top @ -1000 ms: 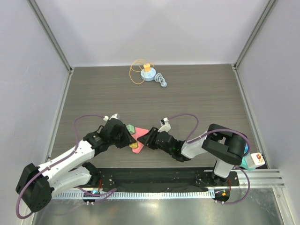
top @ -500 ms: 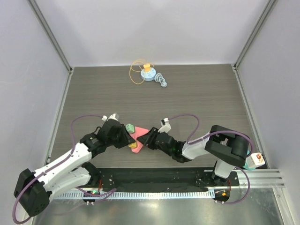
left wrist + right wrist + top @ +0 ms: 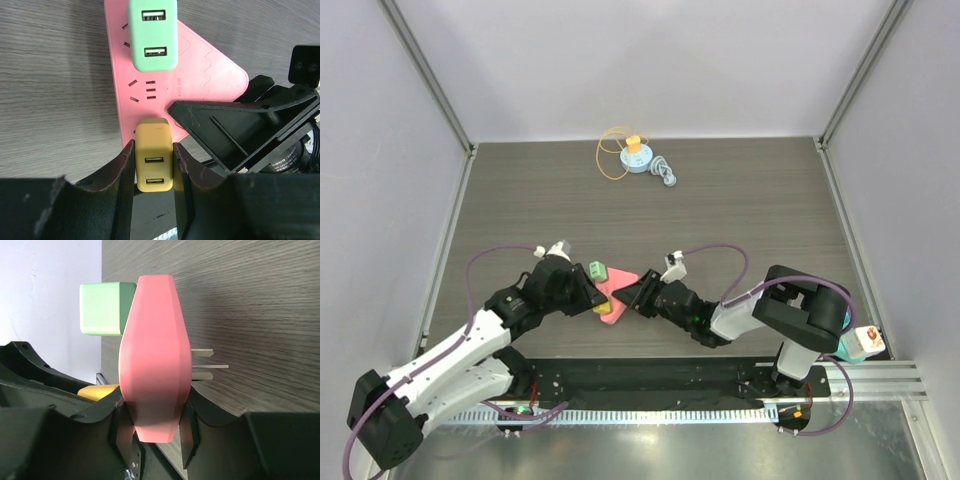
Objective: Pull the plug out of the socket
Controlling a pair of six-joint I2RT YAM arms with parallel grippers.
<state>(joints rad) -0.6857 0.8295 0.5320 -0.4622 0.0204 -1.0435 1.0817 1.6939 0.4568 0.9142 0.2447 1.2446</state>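
Observation:
A pink triangular socket (image 3: pixel 616 296) is lifted near the table's front middle. It also shows in the left wrist view (image 3: pixel 205 82) and edge-on in the right wrist view (image 3: pixel 155 355). A green plug (image 3: pixel 598 272) (image 3: pixel 152 32) (image 3: pixel 102 307) sits in its far side. A yellow plug (image 3: pixel 599 311) (image 3: pixel 154 160) sits at its near corner. My left gripper (image 3: pixel 590 298) (image 3: pixel 153 148) is shut on the yellow plug. My right gripper (image 3: pixel 640 293) (image 3: pixel 156 415) is shut on the socket's edge. Metal prongs (image 3: pixel 207 365) stick out of the socket's back.
A blue-and-yellow spool (image 3: pixel 635 157) with an orange cord and a grey cable lies at the back of the table. A teal-and-white object (image 3: pixel 860 343) sits at the right end of the front rail (image 3: pixel 720 375). Walls enclose both sides.
My left arm has shifted slightly left and its elbow has dropped. Both grips hold as before; the socket and plugs have barely moved.

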